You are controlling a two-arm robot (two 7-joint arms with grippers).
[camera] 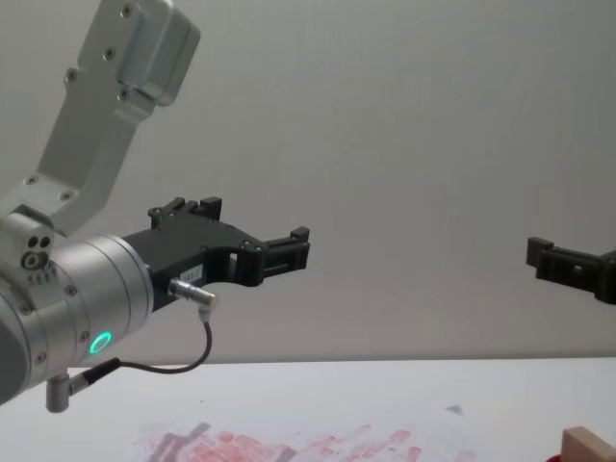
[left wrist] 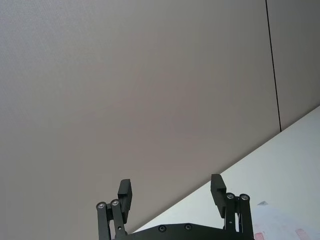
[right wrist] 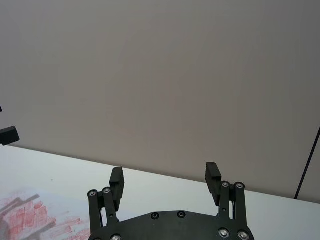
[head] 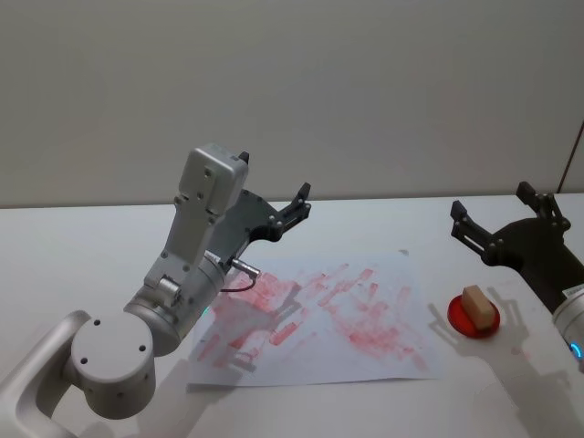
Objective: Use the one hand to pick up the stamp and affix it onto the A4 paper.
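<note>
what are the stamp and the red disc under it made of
The stamp: looks like unfinished light wood, a pale tan matte block with flat faces and square edges. The red disc under it: flat and evenly red with no grain; possibly plastic or an ink pad, but the look leaves that open.

The white counter (head: pixel 82 246) carries the paper (head: pixel 365 356), covered with red prints, and a round red pad (head: pixel 457 321) just beside its right edge.

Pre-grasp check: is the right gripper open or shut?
Open. The right gripper has its fingers wide apart with nothing between them. The stamp sits on a red pad nearby, not gripped.
</note>
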